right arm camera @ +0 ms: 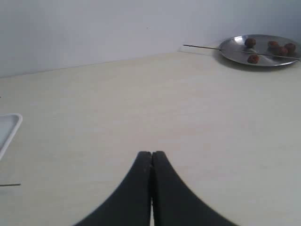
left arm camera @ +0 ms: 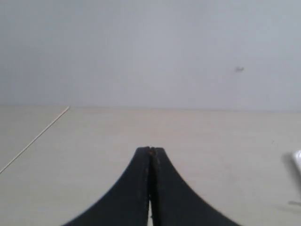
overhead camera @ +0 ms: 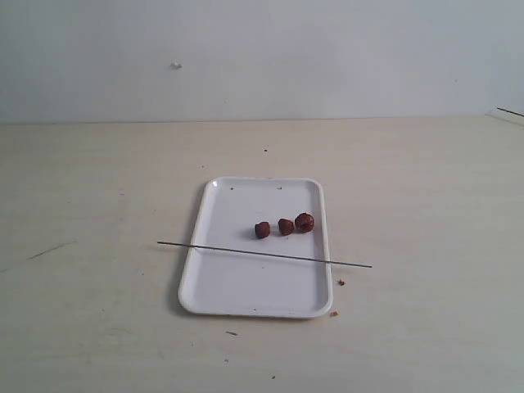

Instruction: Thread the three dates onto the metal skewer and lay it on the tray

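In the exterior view a white tray (overhead camera: 246, 286) lies mid-table. Three dark reddish-brown dates (overhead camera: 284, 225) sit in a row on it, loose. The thin metal skewer (overhead camera: 264, 254) lies across the tray, both ends past its rim. Neither arm shows in that view. My left gripper (left arm camera: 151, 149) is shut with nothing in it, over bare table; a tray corner (left arm camera: 296, 160) shows at the frame edge. My right gripper (right arm camera: 152, 153) is also shut and empty, with the tray's corner (right arm camera: 9, 129) and a skewer tip (right arm camera: 10, 185) off to one side.
A round metal plate (right arm camera: 237, 52) with several dark fruits and another thin rod (right arm camera: 202, 46) across it sits far off in the right wrist view. Small brown crumbs (overhead camera: 341, 282) lie beside the tray. A pale wall stands behind the table.
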You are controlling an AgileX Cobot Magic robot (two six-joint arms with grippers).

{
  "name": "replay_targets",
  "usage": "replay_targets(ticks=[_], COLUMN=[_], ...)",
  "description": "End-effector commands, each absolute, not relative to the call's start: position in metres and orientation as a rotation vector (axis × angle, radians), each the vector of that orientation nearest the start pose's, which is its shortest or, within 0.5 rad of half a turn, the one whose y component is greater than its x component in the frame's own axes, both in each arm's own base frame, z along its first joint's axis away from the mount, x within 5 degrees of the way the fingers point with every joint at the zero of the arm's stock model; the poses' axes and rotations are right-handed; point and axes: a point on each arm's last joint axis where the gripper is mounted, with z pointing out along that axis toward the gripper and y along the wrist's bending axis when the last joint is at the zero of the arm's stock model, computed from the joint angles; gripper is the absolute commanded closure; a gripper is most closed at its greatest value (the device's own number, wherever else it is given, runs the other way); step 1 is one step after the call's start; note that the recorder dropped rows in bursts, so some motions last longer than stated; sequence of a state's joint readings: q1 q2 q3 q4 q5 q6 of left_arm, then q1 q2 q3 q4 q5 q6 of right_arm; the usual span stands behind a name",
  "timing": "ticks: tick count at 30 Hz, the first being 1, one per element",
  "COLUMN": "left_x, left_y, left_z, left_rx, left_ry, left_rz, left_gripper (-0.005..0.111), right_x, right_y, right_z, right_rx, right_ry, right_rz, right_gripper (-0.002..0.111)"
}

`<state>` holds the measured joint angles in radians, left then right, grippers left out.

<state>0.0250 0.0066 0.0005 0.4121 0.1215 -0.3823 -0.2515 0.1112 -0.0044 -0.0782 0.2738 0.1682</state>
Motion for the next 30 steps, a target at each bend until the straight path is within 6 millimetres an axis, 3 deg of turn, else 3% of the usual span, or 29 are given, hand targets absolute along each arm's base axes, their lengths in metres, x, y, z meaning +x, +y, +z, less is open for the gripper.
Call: replay_targets(ticks=[1,4,8,11,15,18,22,26,30], left_x=[0.056,0.054,0.047,0.038,0.049,0.077,0.134,0.192,0.242], left_y=[0.000,-0.002,-0.009,-0.009,-0.002,0.005,0.010,-0.004,-0.044], left_z=[0.218,0.224,0.245,0.274,0.313,0.329,0.339,0.318,0.280], left_rx=[-0.181,-0.251,-0.232,-0.201,-0.278,-0.352,-0.382,-0.261,0.050], left_ry=[1.427,1.344,1.108,1.023,1.194,1.427,1.750,2.126,2.432], left_rz=[-0.191,-0.336,-0.551,-0.546,-0.420,-0.305,-0.154,-0.102,-0.087], left_gripper=[0.107,0.107,0.107,0.107,0.107,0.107,0.107,0.107,0.107], right_x=[0.060,0.060,0.060,0.060,0.060,0.060,0.060,0.060,0.060], right_y=[-0.018,-0.018,-0.018,-0.018,-0.018,-0.018,-0.018,-0.018,-0.018], right_z=[0.183,0.183,0.183,0.183,0.183,0.183,0.183,0.183,0.183], right_rx=[0.335,0.335,0.335,0.335,0.335,0.335,0.335,0.335,0.335], right_ry=[1.829,1.829,1.829,1.829,1.829,1.829,1.829,1.829,1.829], right_rz=[-0.133,-0.133,-0.133,-0.133,-0.133,-0.133,-0.133,-0.133,-0.133], right_gripper=[0.108,0.108,0.108,0.108,0.108,0.108,0.108,0.108,0.108])
